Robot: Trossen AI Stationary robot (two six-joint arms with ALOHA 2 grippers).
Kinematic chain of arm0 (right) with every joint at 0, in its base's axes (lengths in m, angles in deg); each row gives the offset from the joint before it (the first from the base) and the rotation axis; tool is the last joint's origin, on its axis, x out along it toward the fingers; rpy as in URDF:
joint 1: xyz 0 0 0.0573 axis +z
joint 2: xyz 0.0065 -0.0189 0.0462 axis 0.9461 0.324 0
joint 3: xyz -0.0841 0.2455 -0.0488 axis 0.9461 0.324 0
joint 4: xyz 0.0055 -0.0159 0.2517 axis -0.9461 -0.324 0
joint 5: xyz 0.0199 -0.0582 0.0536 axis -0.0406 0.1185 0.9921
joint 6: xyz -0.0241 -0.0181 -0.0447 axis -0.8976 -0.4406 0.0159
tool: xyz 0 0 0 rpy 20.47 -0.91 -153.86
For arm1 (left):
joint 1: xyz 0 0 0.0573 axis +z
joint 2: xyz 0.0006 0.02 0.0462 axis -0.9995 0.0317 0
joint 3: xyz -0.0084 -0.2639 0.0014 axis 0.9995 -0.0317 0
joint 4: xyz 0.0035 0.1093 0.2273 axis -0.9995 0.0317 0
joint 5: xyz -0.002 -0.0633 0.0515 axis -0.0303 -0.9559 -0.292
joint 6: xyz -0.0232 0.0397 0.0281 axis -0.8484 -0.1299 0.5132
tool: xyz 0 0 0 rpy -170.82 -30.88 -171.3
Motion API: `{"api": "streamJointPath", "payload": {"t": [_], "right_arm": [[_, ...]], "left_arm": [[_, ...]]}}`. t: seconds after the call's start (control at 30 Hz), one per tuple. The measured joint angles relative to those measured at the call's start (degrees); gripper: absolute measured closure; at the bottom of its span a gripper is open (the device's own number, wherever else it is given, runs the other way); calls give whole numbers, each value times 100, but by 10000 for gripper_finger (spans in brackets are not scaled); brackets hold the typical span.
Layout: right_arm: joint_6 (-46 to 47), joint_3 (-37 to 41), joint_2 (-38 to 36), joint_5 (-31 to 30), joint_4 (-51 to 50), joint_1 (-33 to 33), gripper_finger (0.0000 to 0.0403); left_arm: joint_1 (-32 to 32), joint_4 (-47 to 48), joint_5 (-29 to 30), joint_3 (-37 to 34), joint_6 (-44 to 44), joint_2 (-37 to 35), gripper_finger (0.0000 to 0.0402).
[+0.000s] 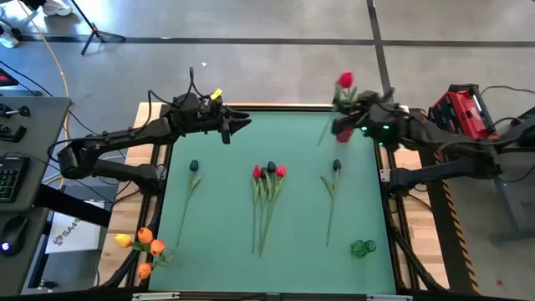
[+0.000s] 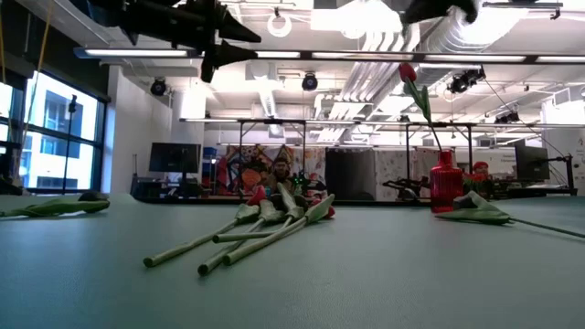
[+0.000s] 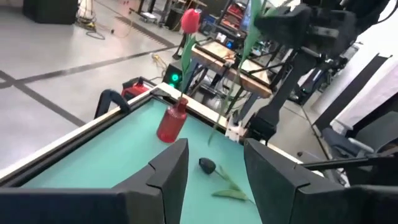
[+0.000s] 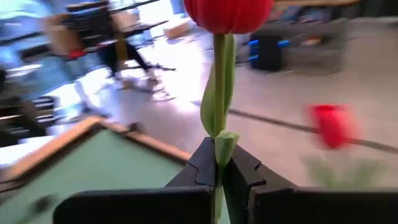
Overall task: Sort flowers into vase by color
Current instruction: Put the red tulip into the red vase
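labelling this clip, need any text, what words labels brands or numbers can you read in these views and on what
None can be read.
White sheet on the floor left of the table: dark print on it, too small to read.
Wall panels in the room behind: colourful shapes, no legible words.

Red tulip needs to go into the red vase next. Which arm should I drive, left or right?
Right. The right tool is shut on a red tulip stem, up at the far right corner by the red vase, which already holds one. The left tool hangs open and empty over the far left side.
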Motion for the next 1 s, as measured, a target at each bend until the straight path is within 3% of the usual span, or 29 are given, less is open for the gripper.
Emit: {"api": "streamJointPath", "payload": {"t": [0.23, 0.47, 1.0], "right_arm": [[-161, 2, -434, -1587, -762, -18, 403], [-380, 2, -320, -2185, -817, -296, 403], [-295, 22, -20, -2066, -558, -1002, 403]], "left_arm": [[0, 170, 8, 0, 7, -2, 259], [-4, 270, 25, 0, 61, -2, 259], [-4, 303, 191, 0, 291, -2, 259]]}}
